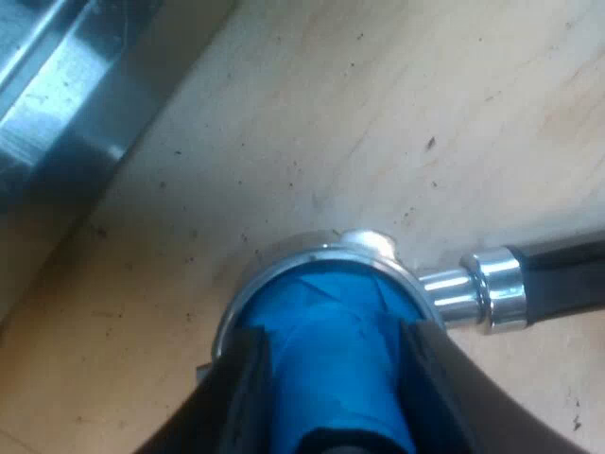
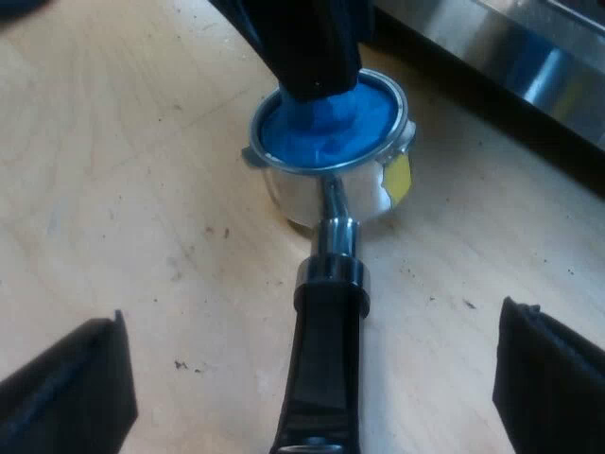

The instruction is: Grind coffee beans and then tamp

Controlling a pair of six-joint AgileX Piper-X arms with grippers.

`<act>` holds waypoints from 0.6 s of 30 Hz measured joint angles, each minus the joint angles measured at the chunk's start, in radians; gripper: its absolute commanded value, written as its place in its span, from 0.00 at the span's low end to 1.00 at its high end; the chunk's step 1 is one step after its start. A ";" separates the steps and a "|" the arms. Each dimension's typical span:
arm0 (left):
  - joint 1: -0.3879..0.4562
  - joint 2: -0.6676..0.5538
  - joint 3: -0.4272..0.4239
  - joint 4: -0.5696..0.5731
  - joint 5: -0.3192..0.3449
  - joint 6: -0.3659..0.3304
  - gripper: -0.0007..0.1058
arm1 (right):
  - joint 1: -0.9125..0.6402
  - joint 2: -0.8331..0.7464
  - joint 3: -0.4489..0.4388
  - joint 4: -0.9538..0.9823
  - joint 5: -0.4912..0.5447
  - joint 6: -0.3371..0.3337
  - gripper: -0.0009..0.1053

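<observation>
Tamper [image 1: 331, 326] — base hidden inside the holder [image 2: 307, 197].

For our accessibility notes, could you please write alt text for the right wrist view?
A blue tamper sits in the metal holder's basket on the wooden table, with the left gripper at its top. The dark handle points toward the open right gripper; the espresso machine's steel base stands nearby.
</observation>
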 measured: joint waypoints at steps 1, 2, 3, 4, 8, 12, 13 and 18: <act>0.000 0.004 -0.012 0.010 0.000 0.000 0.01 | 0.000 0.000 0.000 0.000 0.000 0.000 0.76; 0.000 0.006 -0.019 0.018 0.000 0.000 0.01 | 0.000 0.000 0.000 0.000 0.000 0.000 0.76; 0.000 0.006 -0.039 0.032 0.000 0.000 0.01 | 0.000 0.000 0.000 0.000 0.000 0.000 0.76; 0.000 0.008 -0.050 0.042 0.000 0.000 0.01 | 0.000 0.000 0.000 0.000 0.000 0.000 0.76; 0.000 0.014 -0.078 0.085 -0.007 0.000 0.01 | 0.000 0.000 0.000 0.000 0.000 0.000 0.76; 0.000 0.014 -0.090 0.107 -0.007 0.000 0.01 | 0.000 0.000 0.000 0.000 0.000 0.000 0.76; 0.000 0.014 -0.099 0.114 -0.007 0.000 0.01 | 0.000 0.000 0.000 0.000 0.000 0.000 0.76; 0.000 -0.087 -0.176 0.184 -0.015 0.000 0.01 | 0.000 0.000 -0.020 0.000 0.000 -0.027 0.76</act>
